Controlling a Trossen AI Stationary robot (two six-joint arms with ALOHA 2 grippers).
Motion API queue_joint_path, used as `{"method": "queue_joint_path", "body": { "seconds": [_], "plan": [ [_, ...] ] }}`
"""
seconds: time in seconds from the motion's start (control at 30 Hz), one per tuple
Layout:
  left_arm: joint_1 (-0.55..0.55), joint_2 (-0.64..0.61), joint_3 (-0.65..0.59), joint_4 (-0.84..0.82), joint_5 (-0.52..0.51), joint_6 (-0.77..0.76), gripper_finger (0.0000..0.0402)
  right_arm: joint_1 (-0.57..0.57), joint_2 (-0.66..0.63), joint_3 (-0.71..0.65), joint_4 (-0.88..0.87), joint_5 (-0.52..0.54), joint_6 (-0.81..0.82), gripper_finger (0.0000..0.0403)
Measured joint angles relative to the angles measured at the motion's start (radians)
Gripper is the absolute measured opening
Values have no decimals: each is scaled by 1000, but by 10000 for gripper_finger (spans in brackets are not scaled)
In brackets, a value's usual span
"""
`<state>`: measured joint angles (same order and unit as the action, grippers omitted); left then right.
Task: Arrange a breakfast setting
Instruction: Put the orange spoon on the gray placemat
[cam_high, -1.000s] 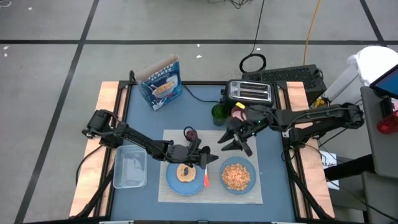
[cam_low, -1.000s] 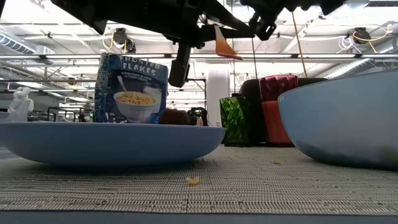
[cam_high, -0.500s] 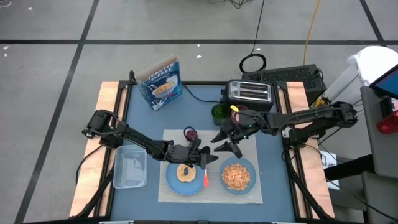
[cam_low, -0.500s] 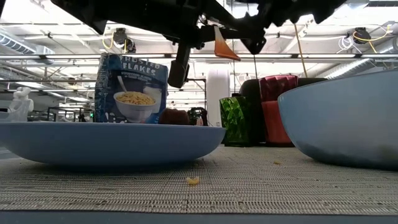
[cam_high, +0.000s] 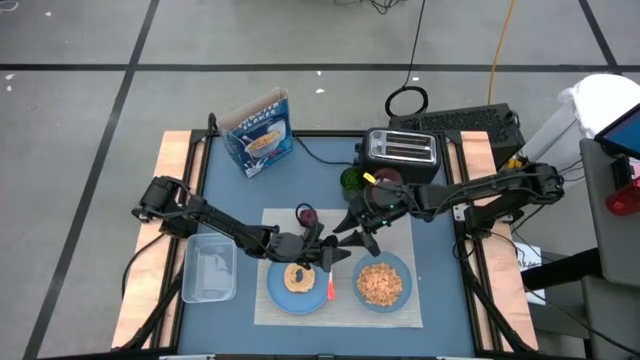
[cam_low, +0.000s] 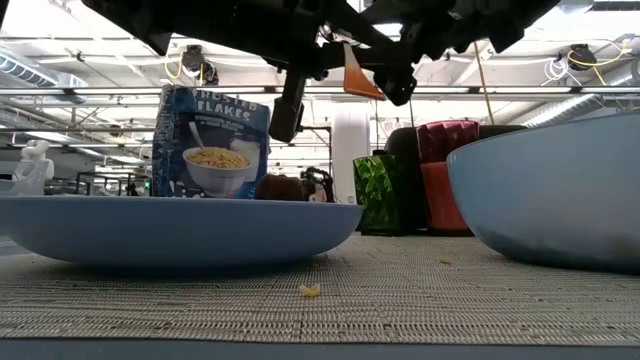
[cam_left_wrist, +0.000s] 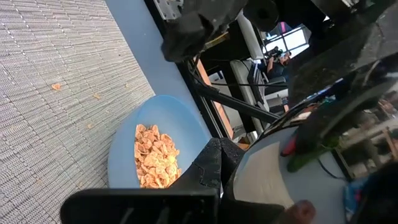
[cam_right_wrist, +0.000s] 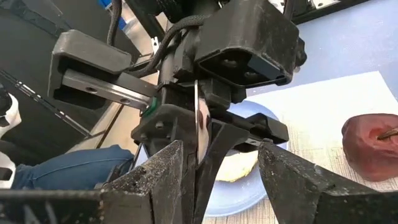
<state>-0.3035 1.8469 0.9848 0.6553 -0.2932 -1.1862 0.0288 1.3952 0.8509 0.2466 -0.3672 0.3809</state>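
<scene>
the cereal box (cam_high: 259, 131) read "frosted flakes". the left gripper (cam_high: 331, 258) held the spoon (cam_high: 331, 285); the right gripper (cam_high: 352, 233) had its fingers wide beside it.

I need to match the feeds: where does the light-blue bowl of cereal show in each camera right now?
High view: the bowl sits on the placemat, lower centre-right, beside the plate.
Low view: its outer wall fills the right edge; the cereal is hidden.
Left wrist view: bowl lower centre, cereal visible.
Right wrist view: not in it.
Shared landmark: the plate, also at low view's left.
</scene>
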Motion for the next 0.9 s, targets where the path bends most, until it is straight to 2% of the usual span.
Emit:
{"method": "queue_joint_path", "body": {
  "seconds": [0.17, 0.5, 0.9],
  "plan": [
    [0, 0, 0, -1, 0, 0, 3, 0, 0, 0, 15, 0, 0, 193],
    [0, 0, 0, -1, -1, 2, 3, 22, 0, 0, 27, 2, 0, 142],
    [0, 0, 0, -1, -4, 5, 3, 65, 0, 0, 27, 162, 0, 110]
  ]
}}
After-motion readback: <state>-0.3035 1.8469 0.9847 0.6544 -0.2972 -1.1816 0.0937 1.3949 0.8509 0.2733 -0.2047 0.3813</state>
